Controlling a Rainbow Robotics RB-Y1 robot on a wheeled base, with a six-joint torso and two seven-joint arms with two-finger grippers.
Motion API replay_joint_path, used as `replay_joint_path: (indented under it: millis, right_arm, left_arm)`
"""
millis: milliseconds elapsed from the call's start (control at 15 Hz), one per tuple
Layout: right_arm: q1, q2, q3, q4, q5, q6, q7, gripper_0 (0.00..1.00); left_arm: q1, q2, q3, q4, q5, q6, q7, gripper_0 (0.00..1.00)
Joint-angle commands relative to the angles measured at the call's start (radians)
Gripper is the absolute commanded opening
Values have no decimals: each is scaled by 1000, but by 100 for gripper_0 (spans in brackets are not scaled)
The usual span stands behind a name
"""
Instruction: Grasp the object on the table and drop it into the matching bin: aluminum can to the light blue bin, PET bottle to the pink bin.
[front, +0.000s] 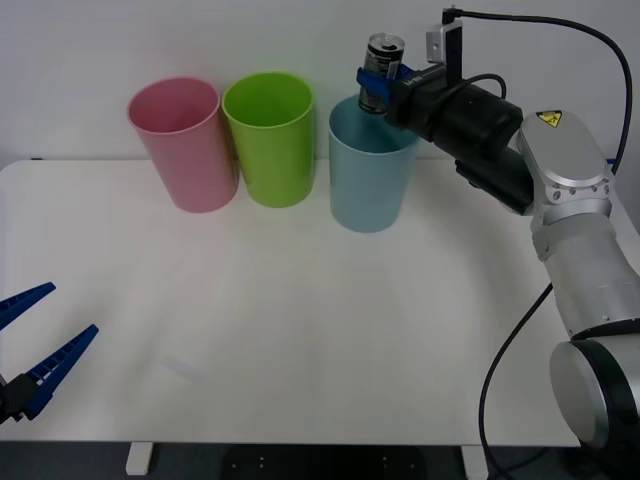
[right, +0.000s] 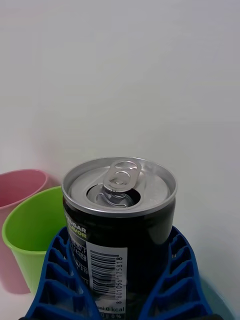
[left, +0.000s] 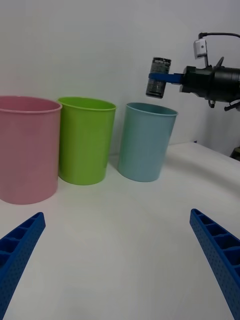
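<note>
**Can held above the light blue bin**

Front view: the right gripper (front: 378, 82) clamps the aluminum can (front: 381, 70) upright over the light blue bin (front: 368, 180); the left gripper (front: 35, 345) waits spread wide near the table (front: 300, 330) edge.

Right wrist view: blue fingers (right: 60, 280) press both sides of the can.

Left wrist view: the can hangs clear above the bin's rim.

The can (front: 383, 62) sits between the right fingers (right: 60, 280), above the nearest bin (front: 368, 180); two more bins stand beyond on the table (front: 300, 340).
</note>
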Motion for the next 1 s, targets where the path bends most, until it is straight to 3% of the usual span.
replay_joint_path:
  millis: [67,467,1000]
  right_arm:
    - [-3,0,-3,0,0,0,12,100]
    - [-3,-9,-6,0,-13,-14,21,100]
    - [38,-77,-15,-14,-97,-154,35,100]
  left_arm:
    - [0,0,0,0,0,0,0,100]
    - [0,0,0,0,0,0,0,100]
    - [0,0,0,0,0,0,0,100]
